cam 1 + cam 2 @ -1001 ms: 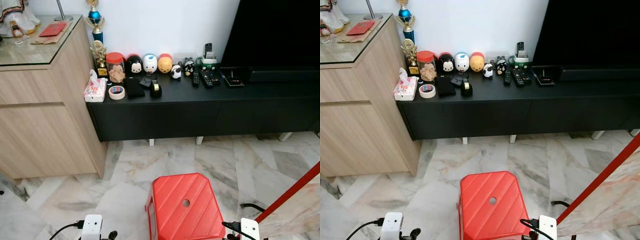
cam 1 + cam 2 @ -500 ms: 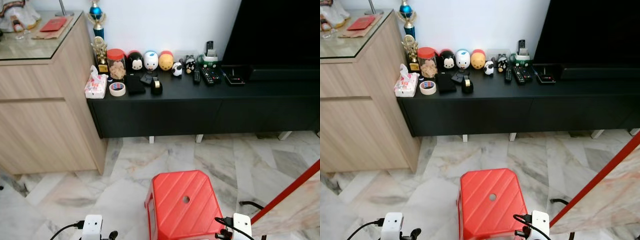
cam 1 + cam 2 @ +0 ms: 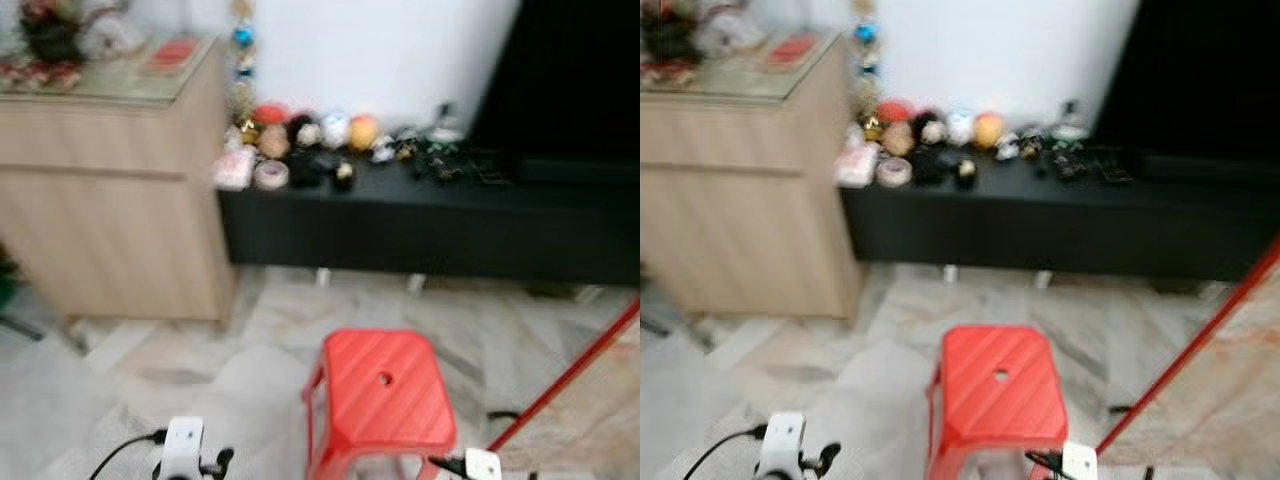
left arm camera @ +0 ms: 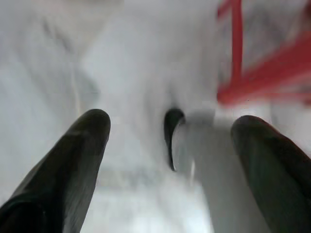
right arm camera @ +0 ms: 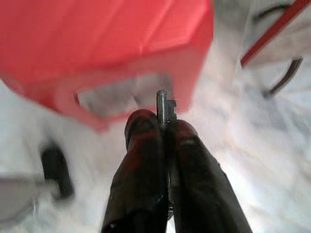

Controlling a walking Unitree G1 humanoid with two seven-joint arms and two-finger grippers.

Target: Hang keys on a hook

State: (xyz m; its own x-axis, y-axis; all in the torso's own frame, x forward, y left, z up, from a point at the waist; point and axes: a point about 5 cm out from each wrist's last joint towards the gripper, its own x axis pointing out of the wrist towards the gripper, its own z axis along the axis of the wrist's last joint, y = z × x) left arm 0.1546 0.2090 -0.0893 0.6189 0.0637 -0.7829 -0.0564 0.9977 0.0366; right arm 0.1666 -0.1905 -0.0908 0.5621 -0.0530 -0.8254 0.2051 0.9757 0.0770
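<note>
One key (image 5: 165, 108), nipped between the clenched fingers of the right gripper (image 5: 162, 127), rides low beside the red stool (image 3: 385, 400) while your head views blur with walking.

You carry the key with its blade poking just past the fingertips, so hold that pinch firm and the arm quiet until a hook comes into sight; none can be made out yet. The left gripper (image 4: 165, 128) hangs over the marble floor (image 3: 150, 350) with its fingers spread and nothing in them. Steer clear of the stool at 12 o'clock. Count: one key, one stool, one black console (image 3: 420, 215) at 12 o'clock with a blurred row of ornaments, one wooden cabinet (image 3: 115, 225) at 10 o'clock.
</note>
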